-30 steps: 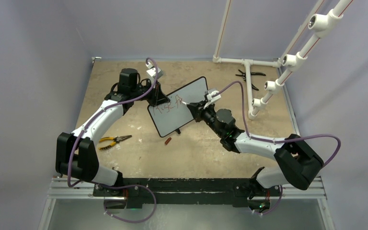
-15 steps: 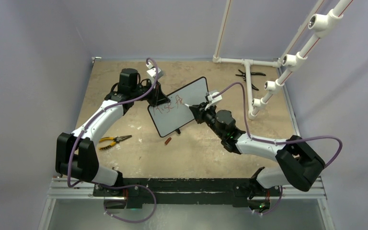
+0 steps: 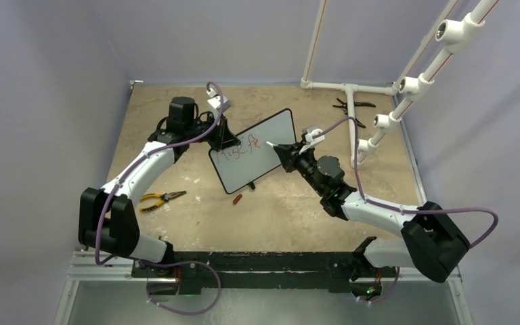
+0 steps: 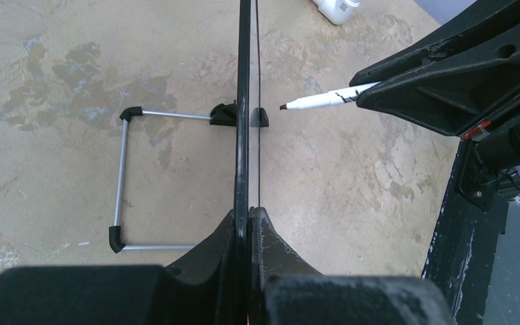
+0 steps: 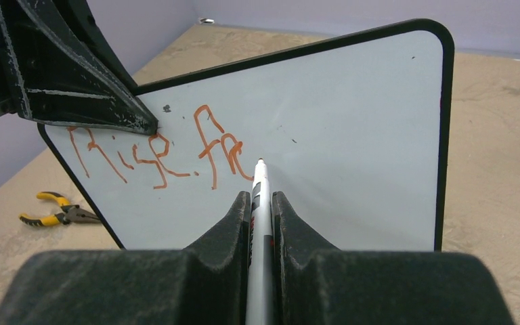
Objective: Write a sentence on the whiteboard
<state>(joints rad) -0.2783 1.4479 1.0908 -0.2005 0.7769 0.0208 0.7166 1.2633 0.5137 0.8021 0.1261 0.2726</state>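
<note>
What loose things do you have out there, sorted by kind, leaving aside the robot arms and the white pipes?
whiteboard: 1
marker: 1
pliers: 2, a yellow-handled pair and a black pair
small red-brown piece lying on the table, too small to identify: 1
Total: 5

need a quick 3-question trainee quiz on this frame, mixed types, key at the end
1. True or false: the tip of the white marker pen touches the black-framed white whiteboard.
2. The left claw is shut on: A) the marker B) the whiteboard's edge C) nothing.
3. What tool lies on the tan table left of the board?
Key: 1 false, left wrist view shows a gap; 2 B; 3 yellow-handled pliers.
</note>
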